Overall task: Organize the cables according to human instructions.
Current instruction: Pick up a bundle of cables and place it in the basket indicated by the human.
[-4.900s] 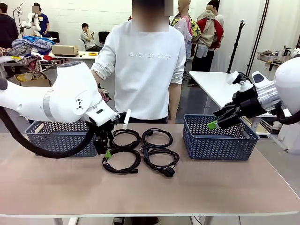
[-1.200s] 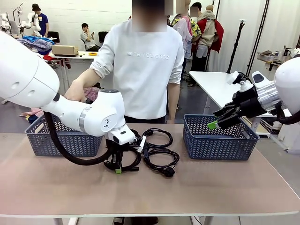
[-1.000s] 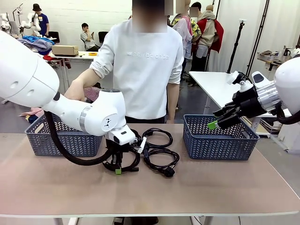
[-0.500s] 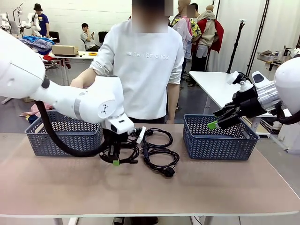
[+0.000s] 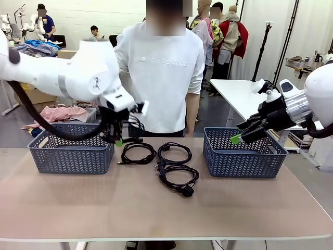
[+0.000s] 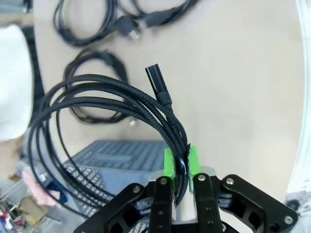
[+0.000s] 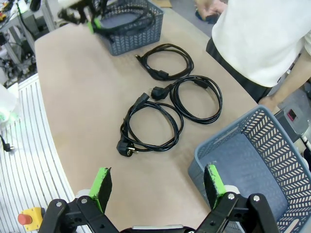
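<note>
Cable coil (image 6: 121, 96): one, clamped tight in left hand (image 6: 180, 162), hanging over the right rim of the basket (image 5: 67, 156) at the bench's far-left; probably clear of it. Centre over basket before releasing.

L gripper (image 6: 180, 164) comes up from btm edge, green pads (image 6: 168, 162) pinched tight on a braided black cord (image 6: 155, 116) hanging above the table (image 6: 233, 73). Cord's loops fan out up-left, then sweep down twd btm-left corner; its straight connector (image 6: 158, 82) pokes up past the pads, touching nothing. Blue basket (image 6: 121, 155) w/ herringbone wall sits underneath, partly behind the loops. 2nd coil (image 6: 109, 58) lies flat on the table just beyond basket, seen thru the loops. 3rd coil (image 6: 73, 41) & 4th coil (image 6: 165, 14) at top edge, cut off by frame, a pinned plug (image 6: 130, 33) betw them. Person's white top (image 6: 12, 82) at left edge.
</note>
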`<state>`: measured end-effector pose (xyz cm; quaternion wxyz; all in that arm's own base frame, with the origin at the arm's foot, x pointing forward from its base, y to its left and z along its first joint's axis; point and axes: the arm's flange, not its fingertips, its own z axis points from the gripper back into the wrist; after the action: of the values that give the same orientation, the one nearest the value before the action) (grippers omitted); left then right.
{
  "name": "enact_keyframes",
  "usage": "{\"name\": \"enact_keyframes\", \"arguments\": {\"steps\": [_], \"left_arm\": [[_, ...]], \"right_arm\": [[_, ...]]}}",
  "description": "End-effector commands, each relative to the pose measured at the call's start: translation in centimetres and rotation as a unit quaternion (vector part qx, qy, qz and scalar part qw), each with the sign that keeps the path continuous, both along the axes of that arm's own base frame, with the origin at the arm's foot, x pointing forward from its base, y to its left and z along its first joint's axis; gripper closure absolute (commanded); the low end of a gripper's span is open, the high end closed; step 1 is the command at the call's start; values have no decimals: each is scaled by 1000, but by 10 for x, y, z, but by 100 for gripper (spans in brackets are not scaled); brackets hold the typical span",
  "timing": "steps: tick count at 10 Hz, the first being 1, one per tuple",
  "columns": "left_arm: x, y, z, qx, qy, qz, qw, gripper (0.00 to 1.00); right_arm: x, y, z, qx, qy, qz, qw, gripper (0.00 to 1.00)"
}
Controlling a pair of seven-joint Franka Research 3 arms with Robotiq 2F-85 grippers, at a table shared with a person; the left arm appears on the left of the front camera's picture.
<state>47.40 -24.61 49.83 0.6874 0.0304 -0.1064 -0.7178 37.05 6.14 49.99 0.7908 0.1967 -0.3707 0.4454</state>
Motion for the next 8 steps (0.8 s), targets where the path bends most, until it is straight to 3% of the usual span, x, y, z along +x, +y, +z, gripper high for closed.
{"name": "enact_keyframes", "arguments": {"steps": [1, 4, 8], "left_arm": [[24, 28, 20, 5, -3, 11, 1000, 100], [57, 97, 32, 6, -7, 77, 997, 100], [68, 162, 6, -24, 16, 122, 992, 100]], "right_arm": [[4, -1, -1, 9, -7, 12, 1000, 0], [4, -1, -1, 9, -7, 12, 1000, 0], [4, -1, -1, 9, -7, 12, 1000, 0]]}}
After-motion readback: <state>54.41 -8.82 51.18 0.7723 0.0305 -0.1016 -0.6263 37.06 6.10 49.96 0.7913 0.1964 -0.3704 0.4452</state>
